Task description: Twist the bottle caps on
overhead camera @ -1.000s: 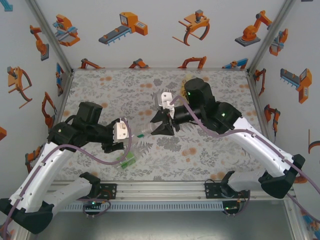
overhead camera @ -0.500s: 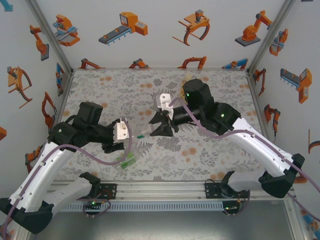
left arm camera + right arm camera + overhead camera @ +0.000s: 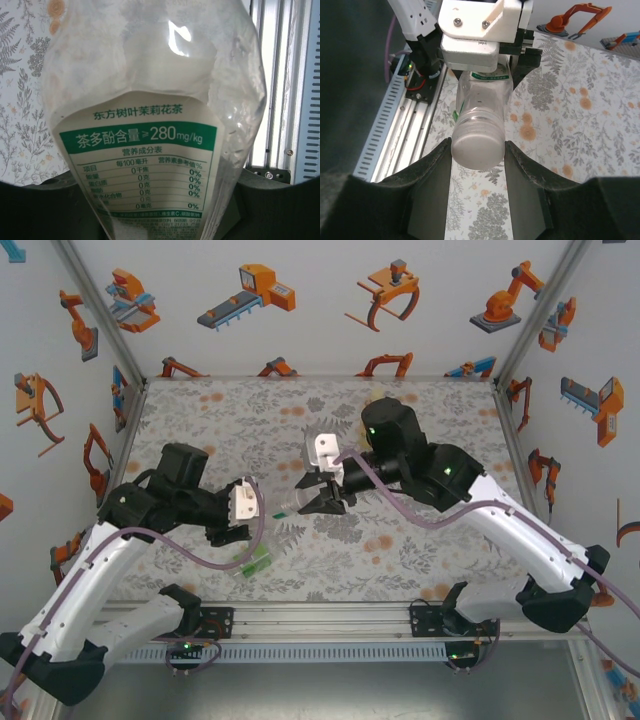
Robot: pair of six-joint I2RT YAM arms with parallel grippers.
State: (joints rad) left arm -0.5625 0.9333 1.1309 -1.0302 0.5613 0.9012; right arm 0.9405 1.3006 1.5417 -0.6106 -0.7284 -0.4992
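A clear bottle (image 3: 283, 507) with a white and green label is held tilted above the table, between the two arms. My left gripper (image 3: 250, 508) is shut on its body, and the label (image 3: 145, 165) sits between the dark jaws of the left gripper (image 3: 150, 210). A white bottle cap (image 3: 477, 147) sits on the bottle's neck and faces the right wrist camera. My right gripper (image 3: 477, 150) is shut on that cap, a finger pressed against each side. From above, the right gripper (image 3: 318, 502) meets the bottle's mouth end.
A green-labelled bottle (image 3: 256, 561) lies on the flowered table (image 3: 420, 540) near the front edge, below the left gripper. Something pale yellowish (image 3: 373, 392) peeks out behind the right arm at the back. The metal rail (image 3: 320, 620) runs along the near edge.
The right arm's wrist and gripper have shifted slightly left and nearer, staying on the cap. The left arm and the bottle have hardly moved.
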